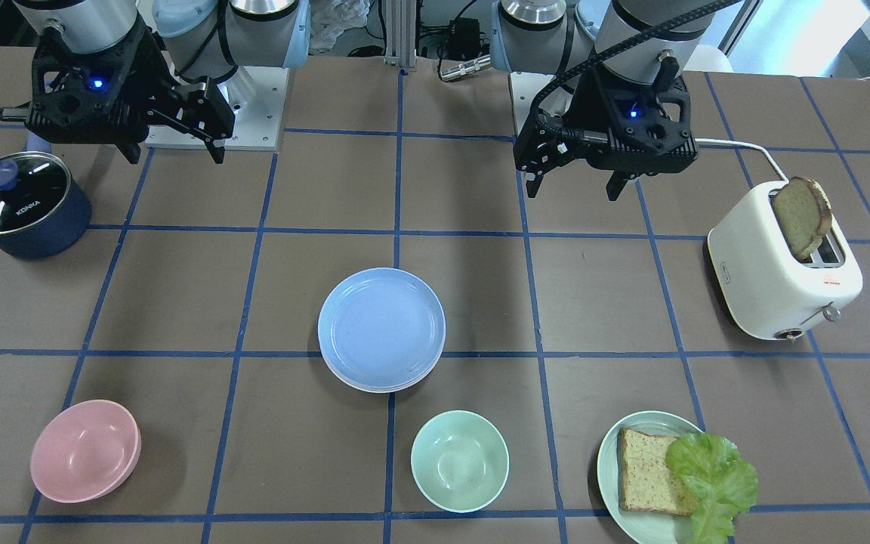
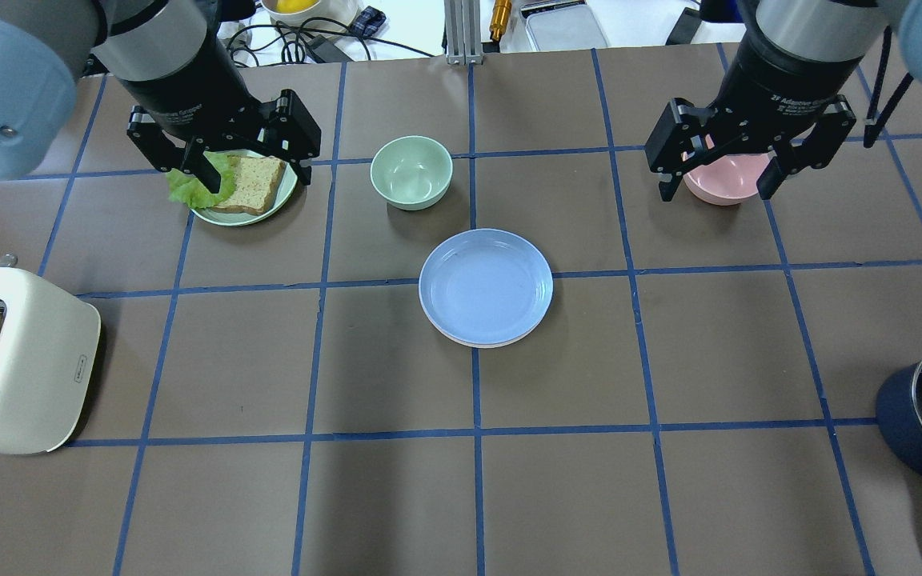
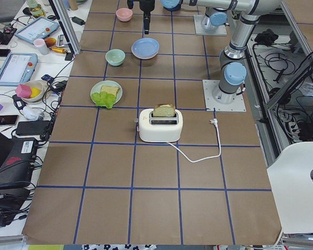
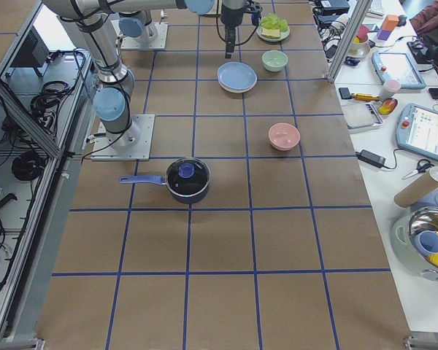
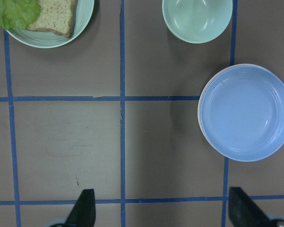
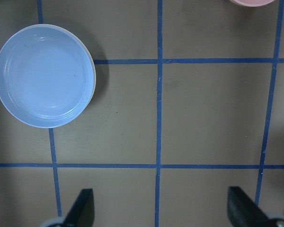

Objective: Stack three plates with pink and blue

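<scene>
The light blue plate (image 1: 382, 326) lies on top of a stack at the table's middle, also in the overhead view (image 2: 485, 284) and both wrist views (image 5: 246, 111) (image 6: 44, 74). Only a thin pale rim (image 1: 384, 388) of the plates beneath peeks out. The pink and cream plates are otherwise hidden under it. My left gripper (image 1: 575, 189) hangs open and empty above the table, well apart from the stack, as the overhead view (image 2: 253, 172) also shows. My right gripper (image 1: 174, 155) is open and empty too, high on the other side (image 2: 717, 192).
A mint bowl (image 1: 460, 461) and a pink bowl (image 1: 85, 451) stand on the table's far side. A mint plate (image 1: 609, 461) holds bread and lettuce. A white toaster (image 1: 775, 279) with a slice stands on my left, a dark lidded pot (image 1: 23, 204) on my right.
</scene>
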